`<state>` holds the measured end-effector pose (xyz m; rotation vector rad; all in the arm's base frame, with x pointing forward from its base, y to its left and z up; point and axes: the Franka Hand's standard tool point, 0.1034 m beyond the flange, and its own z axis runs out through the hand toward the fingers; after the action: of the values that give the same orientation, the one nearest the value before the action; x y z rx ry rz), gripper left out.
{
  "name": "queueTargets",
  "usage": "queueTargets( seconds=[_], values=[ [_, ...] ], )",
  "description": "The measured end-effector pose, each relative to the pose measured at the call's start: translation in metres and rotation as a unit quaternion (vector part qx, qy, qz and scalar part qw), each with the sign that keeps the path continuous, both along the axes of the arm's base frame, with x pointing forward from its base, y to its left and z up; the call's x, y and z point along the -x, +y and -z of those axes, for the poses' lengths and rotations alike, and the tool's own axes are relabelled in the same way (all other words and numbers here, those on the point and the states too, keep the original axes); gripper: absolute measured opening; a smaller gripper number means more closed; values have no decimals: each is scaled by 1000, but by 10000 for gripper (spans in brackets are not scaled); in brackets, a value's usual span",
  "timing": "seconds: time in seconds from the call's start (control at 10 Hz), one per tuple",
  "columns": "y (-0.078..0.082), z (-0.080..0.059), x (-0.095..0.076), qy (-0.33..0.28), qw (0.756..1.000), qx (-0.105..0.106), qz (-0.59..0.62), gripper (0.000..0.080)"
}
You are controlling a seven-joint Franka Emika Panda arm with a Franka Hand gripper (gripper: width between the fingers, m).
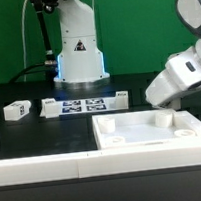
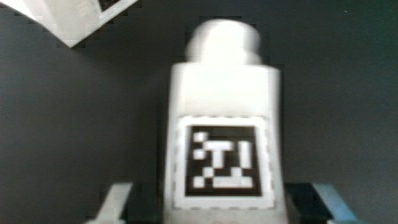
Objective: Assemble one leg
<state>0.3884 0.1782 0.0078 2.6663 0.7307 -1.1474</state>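
White leg point(image 2: 222, 100), tagged, clamped in the claw point(image 2: 214, 205) over the black counter point(image 2: 342, 100), close to a corner of the panel point(image 1: 152, 128). Grasp looks done; seating and twisting it into the panel seems left; spare leg point(image 1: 17, 111) lies well apart.

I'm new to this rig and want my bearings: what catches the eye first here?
In the wrist view, the leg fills the frame, its black-and-white tag facing the camera, clasped by the gripper. The large white panel lies low on the exterior view's right, with the arm stooping over its far edge.
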Motion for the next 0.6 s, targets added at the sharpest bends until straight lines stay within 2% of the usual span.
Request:
queueTargets(
  seconds=[0.4,0.5,0.6],
  values=[
    [0,-1,0,2,1000,-4,-4,290],
    [-4,-13,-2,4,1000,-22,-18,290],
    [-10,-36,-4,7,999,-39,-11,290]
  ],
)
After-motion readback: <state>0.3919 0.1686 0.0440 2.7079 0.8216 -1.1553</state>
